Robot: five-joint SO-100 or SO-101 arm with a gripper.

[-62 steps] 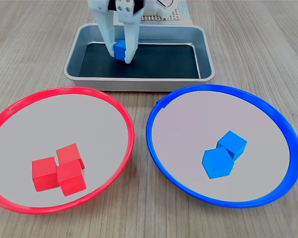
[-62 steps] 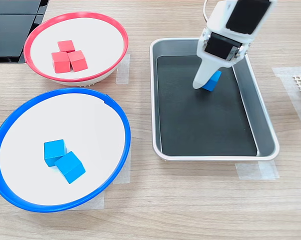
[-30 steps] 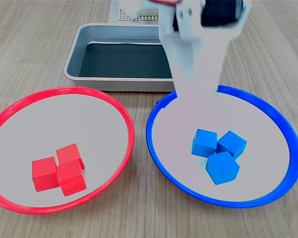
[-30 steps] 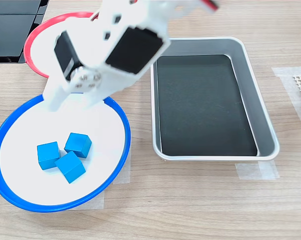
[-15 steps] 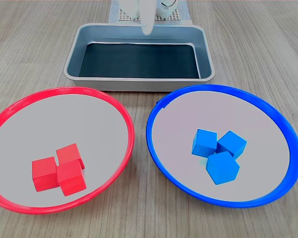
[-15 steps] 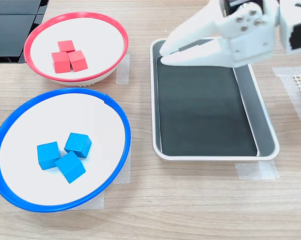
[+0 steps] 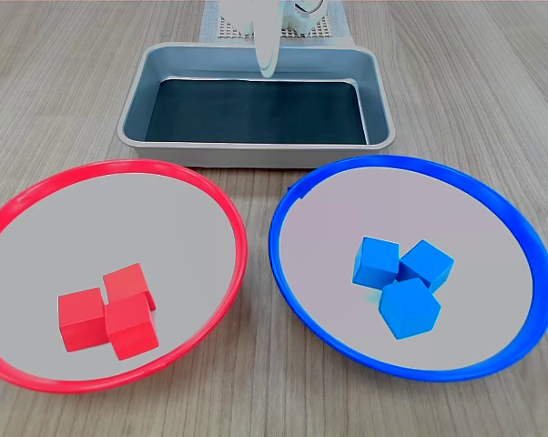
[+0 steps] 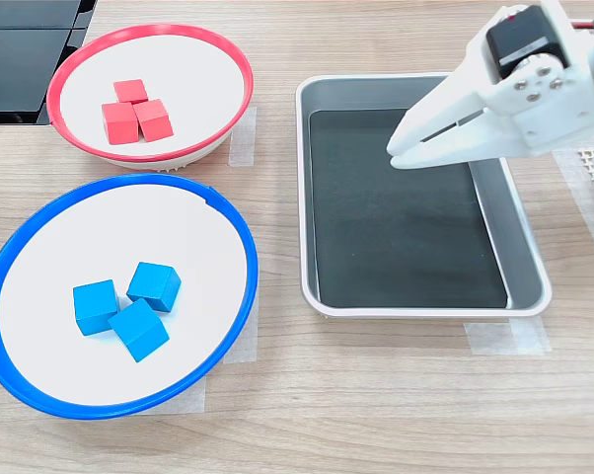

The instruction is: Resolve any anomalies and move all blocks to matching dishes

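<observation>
So the blue blocks [image 8: 125,304], all three, are bunched together touching in the blue-rimmed dish [image 8: 227,223], and the three red blocks [image 8: 134,111] sit in a tight cluster in the red-rimmed dish [image 8: 240,63]. As far as I can judge, every cube is already on its matching colour, so there's nothing left for the arm to reach for. The grey metal tray [image 8: 526,259] with the black bottom looks bare in both exterior views (no stray cube hiding in a corner that I can spot). The gripper [image 8: 401,152] hangs above the tray, tips pointing toward the dishes. From it, both dishes lie out ahead of the fingertips and well apart from them, blue one off to the second exterior view's lower left, red one to its upper left. There's only a thin slit between the two fingers and nothing in it, so I'd call it closed and empty, though the first exterior view only catches a white finger [image 7: 267,45] poking down at the top edge, so no help there. If anything is left, it's probably just parking the arm.
</observation>
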